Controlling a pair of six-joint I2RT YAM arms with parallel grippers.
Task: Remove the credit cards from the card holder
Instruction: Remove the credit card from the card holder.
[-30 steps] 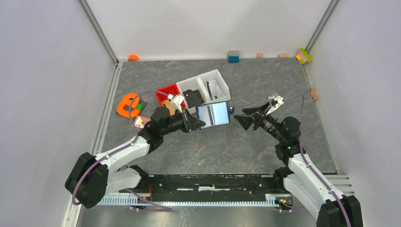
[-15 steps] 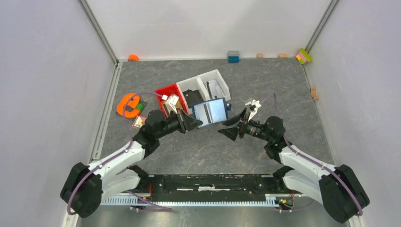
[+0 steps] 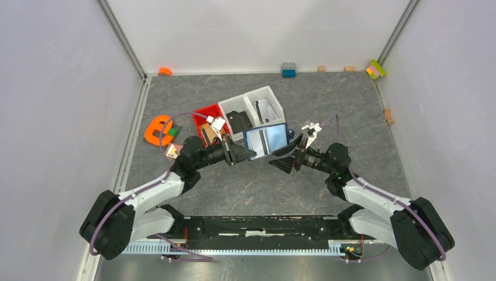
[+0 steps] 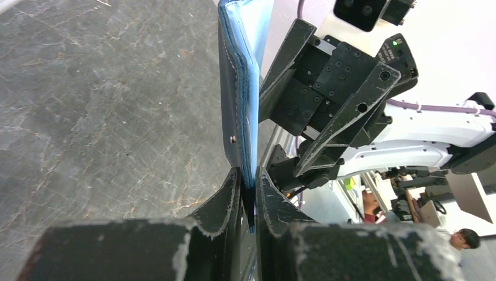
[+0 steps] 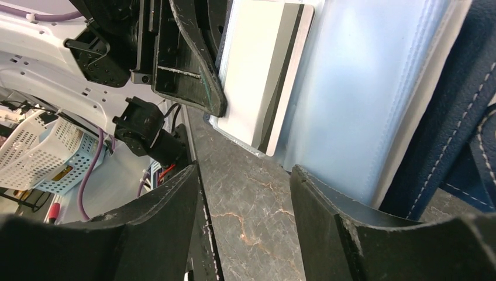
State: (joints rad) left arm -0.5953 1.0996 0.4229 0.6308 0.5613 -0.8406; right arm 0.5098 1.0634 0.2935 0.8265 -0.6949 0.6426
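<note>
The card holder is held open and upright above the table, its light blue inside facing the right arm. My left gripper is shut on its near left edge. In the left wrist view the holder stands edge-on between my closed fingers. A light grey credit card with a dark stripe sits in the holder's inner pocket. It also shows in the top view. My right gripper is open and empty, close beside the holder and pointing at it, apart from the card.
Behind the holder stand a red bin and two white bins, one of them holding a black item. An orange object lies at the left. Small blocks line the back wall.
My right gripper has swung left and come close to the holder. My left gripper has shifted the open holder slightly, still gripping it.
</note>
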